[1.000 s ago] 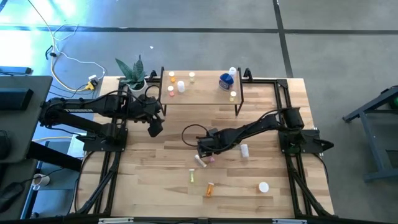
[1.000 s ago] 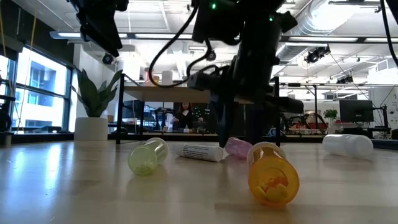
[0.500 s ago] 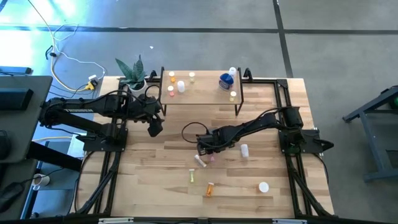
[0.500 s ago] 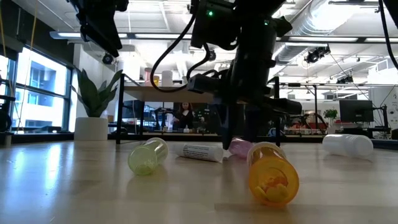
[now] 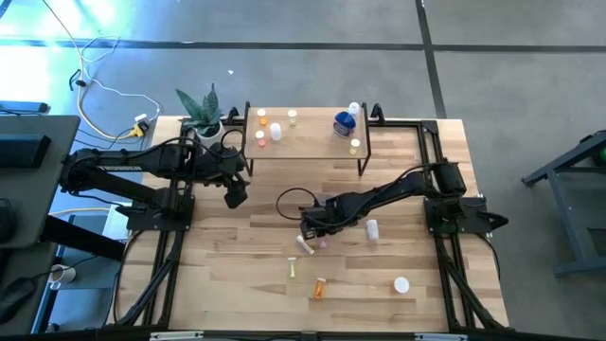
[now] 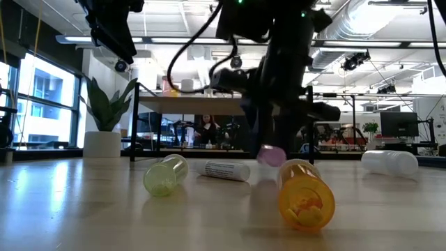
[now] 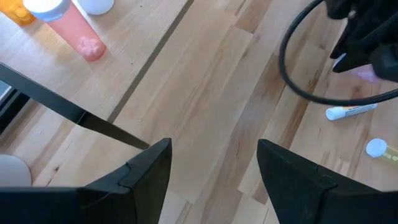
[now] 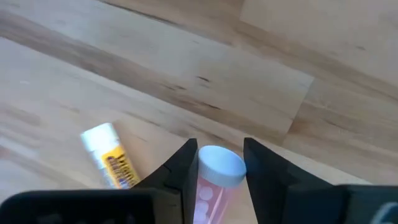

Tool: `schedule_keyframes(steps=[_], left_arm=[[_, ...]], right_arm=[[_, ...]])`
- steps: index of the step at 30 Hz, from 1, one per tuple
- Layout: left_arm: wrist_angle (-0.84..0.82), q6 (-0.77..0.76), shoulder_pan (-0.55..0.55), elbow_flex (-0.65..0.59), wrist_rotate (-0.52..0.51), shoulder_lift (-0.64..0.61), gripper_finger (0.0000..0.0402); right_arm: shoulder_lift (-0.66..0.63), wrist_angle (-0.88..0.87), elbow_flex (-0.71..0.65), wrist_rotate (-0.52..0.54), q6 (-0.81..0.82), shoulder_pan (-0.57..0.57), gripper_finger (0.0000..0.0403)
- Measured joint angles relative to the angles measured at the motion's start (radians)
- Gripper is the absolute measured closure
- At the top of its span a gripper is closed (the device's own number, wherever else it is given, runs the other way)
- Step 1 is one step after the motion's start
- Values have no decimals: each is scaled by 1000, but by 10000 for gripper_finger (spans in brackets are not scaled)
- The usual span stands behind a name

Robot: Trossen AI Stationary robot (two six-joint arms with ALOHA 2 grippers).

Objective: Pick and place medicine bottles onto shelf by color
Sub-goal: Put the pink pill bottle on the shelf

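Note:
My right gripper [image 8: 217, 155] is shut on a pink medicine bottle [image 8: 210, 183] with a pale cap, at the table's middle [image 5: 317, 229]. In the low view the pink bottle [image 6: 270, 155] hangs just above the tabletop. My left gripper [image 5: 235, 194] hovers open at the table's left, in front of the shelf [image 5: 312, 147], which carries several bottles. On the table lie a white tube-like bottle with a yellow label [image 8: 109, 158], a yellow-green bottle [image 6: 166, 174], an orange bottle [image 6: 305, 196] and two white bottles [image 5: 372, 228] [image 5: 401, 284]. My right gripper pinches the pink bottle's body just behind its cap [image 8: 208, 186] between its two fingers [image 8: 181, 168]. The fingers come down from above, slanting. The bottle is lifted clear of the table, its cap end pointing away from the wrist.
A potted green plant [image 5: 204, 112] stands at the table's far left corner beside the shelf. Black frame rails [image 5: 440, 180] run along the table's right and left sides. Open tabletop lies between the shelf and the lying bottles.
My right gripper has shut on the pink bottle, which lay on the table beside the white tube-like bottle. It has raised it a little, so the bottle now hangs clear of the tabletop. The other bottles have stayed where they were.

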Motion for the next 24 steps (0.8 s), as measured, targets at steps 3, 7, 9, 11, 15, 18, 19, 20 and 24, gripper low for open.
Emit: schedule_keyframes(steps=[3, 7, 9, 11, 15, 18, 19, 20, 24], left_arm=[[-3, 2, 0, 0, 0, 0, 174], [-3, 2, 0, 0, 0, 0, 174], [-3, 2, 0, 0, 0, 0, 174], [-3, 2, 1, 0, 0, 0, 174], [-3, 2, 5, 0, 0, 0, 174], [-3, 2, 11, 0, 1, 0, 174], [-3, 2, 13, 0, 2, 0, 174], [-3, 2, 14, 0, 4, 0, 174], [-3, 2, 24, 0, 4, 0, 174]], right_arm=[[-24, -1, 0, 49, -1, 11, 304], [-65, 6, 0, 150, -37, 28, 304], [-81, 8, 0, 217, -61, 38, 304], [-104, 27, 0, 299, -96, 45, 304], [-142, 77, 0, 451, -182, 52, 304], [-166, 122, 0, 543, -253, 40, 304], [-173, 138, 0, 569, -276, 34, 304], [-178, 155, 0, 593, -304, 27, 304], [-180, 261, 0, 681, -459, -9, 304]])
